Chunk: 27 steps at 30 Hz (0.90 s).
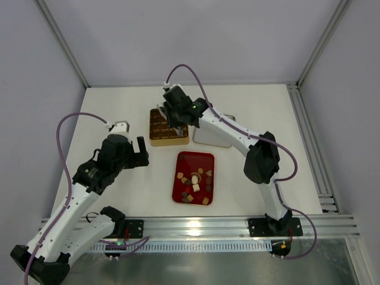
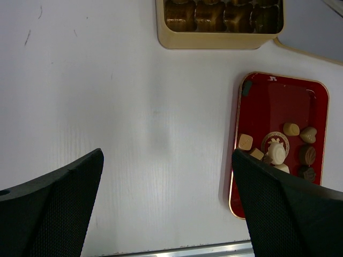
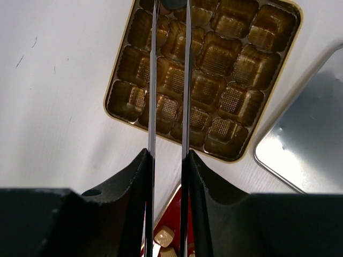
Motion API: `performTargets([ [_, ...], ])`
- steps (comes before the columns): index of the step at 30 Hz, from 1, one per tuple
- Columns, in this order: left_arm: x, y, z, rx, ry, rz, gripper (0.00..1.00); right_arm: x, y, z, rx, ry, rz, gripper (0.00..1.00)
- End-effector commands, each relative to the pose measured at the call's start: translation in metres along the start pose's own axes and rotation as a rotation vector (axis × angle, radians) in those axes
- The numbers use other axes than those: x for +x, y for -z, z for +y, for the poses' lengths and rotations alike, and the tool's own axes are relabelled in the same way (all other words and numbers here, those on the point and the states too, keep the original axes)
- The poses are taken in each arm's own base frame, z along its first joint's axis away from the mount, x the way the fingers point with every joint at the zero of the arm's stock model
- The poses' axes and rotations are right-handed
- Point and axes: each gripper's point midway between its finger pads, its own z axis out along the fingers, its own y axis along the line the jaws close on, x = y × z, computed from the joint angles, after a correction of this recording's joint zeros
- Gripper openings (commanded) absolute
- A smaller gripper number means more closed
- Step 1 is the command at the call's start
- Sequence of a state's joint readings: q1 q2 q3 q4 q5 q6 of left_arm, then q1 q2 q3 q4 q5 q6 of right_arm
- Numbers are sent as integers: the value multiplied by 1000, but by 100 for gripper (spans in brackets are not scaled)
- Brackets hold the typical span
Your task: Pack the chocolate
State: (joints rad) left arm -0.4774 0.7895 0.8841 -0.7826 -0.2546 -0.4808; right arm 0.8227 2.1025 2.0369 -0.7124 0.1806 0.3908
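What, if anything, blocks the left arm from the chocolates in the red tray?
Likely nothing, so yes. The left gripper hangs open over the table beside the red tray, and the chocolates lie uncovered. The right gripper is off over the gold box.

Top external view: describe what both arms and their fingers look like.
The left arm and the right arm have white link shells with black joints, each with a looping purple cable. A green light glows at the right wrist. The left fingers are black and textured; the right fingers carry thin metal blades.
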Motion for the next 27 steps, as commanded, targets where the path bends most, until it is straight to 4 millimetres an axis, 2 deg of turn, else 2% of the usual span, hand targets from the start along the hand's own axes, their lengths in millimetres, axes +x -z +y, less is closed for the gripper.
performTargets([
  [1,-3,-1,2,-5,-6,-17,100,-24,5,10,-23,-13,-59,34],
  [11,-2,-1,2,-3,-8,-14,100,-8,-15,-5,32,-14,-30,35],
  [27,-1,-2,2,-7,-8,-9,100,-2,-23,-8,43,-16,-15,45],
])
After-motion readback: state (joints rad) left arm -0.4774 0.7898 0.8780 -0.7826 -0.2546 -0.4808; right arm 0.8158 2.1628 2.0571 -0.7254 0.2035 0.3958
